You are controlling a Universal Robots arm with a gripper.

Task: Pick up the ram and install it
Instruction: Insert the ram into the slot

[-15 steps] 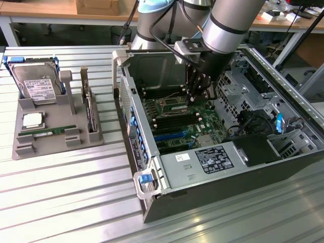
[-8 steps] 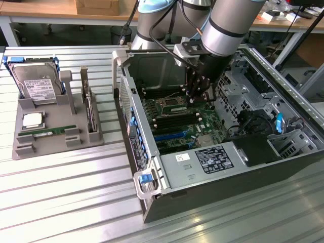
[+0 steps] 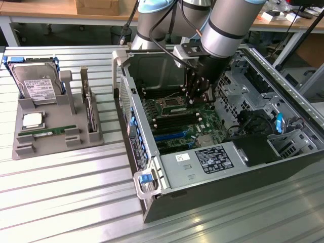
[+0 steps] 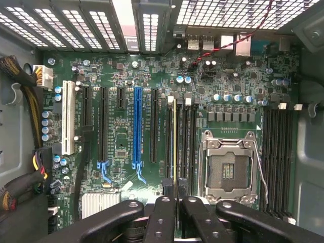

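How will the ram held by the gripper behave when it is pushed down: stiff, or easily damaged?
Probably stiff: the ram stands straight, edge-on, in the gripper. Likely light, since it looks so thin. Possibly fragile if pushed askew against the slots.

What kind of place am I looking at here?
Most likely a robotics lab or test workshop for computer assembly. An open computer case lies on a ribbed metal table, a grey tray holds parts such as a hard drive, and wooden workbenches stand behind.
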